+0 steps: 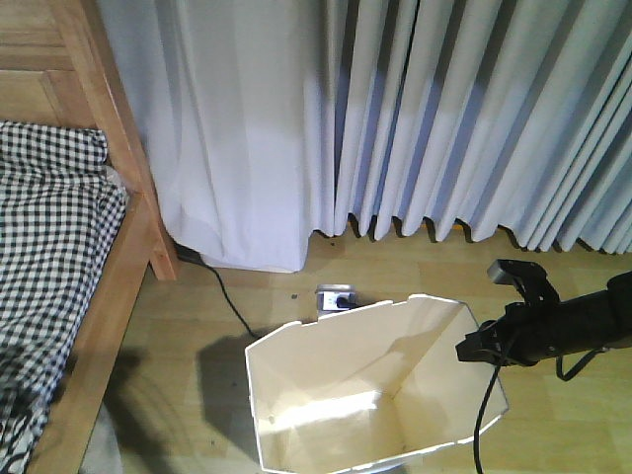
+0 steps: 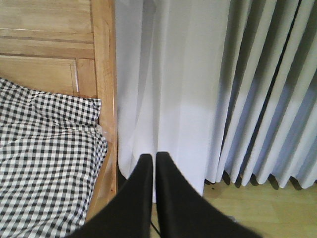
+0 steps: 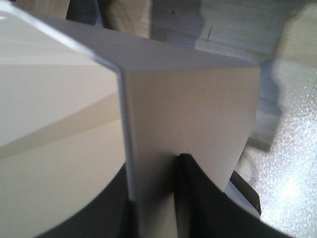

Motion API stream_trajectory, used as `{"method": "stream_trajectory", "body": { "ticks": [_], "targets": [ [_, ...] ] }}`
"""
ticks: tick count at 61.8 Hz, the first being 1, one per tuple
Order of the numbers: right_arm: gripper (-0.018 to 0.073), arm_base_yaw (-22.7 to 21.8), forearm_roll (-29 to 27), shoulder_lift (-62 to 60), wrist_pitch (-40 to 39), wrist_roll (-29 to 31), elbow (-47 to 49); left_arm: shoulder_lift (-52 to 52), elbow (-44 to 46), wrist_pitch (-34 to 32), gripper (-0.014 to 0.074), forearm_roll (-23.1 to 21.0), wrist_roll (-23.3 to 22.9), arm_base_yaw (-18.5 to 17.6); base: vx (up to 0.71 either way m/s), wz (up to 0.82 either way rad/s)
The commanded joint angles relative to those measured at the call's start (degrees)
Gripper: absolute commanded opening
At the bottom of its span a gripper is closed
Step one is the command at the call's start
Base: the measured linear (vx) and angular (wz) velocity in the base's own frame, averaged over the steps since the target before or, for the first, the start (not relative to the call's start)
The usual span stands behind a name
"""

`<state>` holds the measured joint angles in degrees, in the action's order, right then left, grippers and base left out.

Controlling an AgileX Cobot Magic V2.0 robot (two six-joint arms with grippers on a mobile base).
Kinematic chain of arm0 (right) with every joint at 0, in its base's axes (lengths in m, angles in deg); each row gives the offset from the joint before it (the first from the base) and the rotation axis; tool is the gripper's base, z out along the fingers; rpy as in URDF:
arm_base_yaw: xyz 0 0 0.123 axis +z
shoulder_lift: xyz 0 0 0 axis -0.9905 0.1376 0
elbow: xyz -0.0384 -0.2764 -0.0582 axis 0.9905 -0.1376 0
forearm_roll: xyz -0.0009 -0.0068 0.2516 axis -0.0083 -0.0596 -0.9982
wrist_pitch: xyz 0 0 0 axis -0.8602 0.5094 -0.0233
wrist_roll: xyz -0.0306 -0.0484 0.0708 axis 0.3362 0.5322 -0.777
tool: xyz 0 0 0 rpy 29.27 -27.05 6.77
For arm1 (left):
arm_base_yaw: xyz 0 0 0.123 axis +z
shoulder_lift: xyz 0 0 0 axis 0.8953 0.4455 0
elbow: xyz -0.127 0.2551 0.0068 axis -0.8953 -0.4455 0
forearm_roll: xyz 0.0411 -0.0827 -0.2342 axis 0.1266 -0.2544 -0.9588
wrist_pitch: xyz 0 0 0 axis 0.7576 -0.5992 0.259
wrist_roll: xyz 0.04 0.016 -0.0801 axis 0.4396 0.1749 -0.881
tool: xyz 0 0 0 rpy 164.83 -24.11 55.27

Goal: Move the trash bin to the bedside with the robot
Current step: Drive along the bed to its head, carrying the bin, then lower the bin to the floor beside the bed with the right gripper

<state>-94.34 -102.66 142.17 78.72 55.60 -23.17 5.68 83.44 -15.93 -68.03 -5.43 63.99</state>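
Trash bin: a white bin (image 1: pixel 341 346) with an angular rim and cream inside stands upright on the wooden floor (image 1: pixel 553 267), low in the front view.
Bin and bed: the bin is near the wooden bed frame (image 1: pixel 109 316), to the right of its side rail and not touching it; a strip of floor and the bin's shadow lie between them.
Bed: a black-and-white checkered quilt (image 1: pixel 49 227) covers it and lies inside the bare side rail; the headboard post rises at the upper left.
Right arm: a slim black arm (image 1: pixel 583 321) reaches in from the right edge, a black cable drooping beneath it.
Right gripper: the right gripper (image 1: pixel 472 351) sits at the bin's right rim. In the right wrist view its jaws straddle the thin wall of the bin (image 3: pixel 188 109), one finger (image 3: pixel 106 213) inside and the other outside, clamped on the wall.
Left gripper: the left gripper (image 2: pixel 152 157) points toward the curtain beside the headboard, its two black fingers pressed together with nothing between them.
Curtain: pale pleated curtain (image 1: pixel 444 109) hangs along the back wall down to the floor.
Floor items: a small socket block (image 1: pixel 336 298) lies just behind the bin's far rim; a black cable (image 1: pixel 229 301) runs from the curtain's foot toward the bin.
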Motion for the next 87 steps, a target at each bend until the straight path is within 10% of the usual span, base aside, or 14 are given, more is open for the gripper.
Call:
{"method": "stream_trajectory", "body": {
  "ticks": [1,87],
  "targets": [
    [-0.0004,-0.24,-2.62,-3.62,12.74,-0.47,0.65,-0.83,-0.67,-3.95,-0.0006,-0.21,-0.32,0.03,0.17,-0.03],
    [-0.0004,-0.24,-8.04,-3.62,9.82,0.06,0.65,-0.83,-0.67,-3.95,-0.0006,-0.21,-0.32,0.03,0.06,0.00]
  ]
}}
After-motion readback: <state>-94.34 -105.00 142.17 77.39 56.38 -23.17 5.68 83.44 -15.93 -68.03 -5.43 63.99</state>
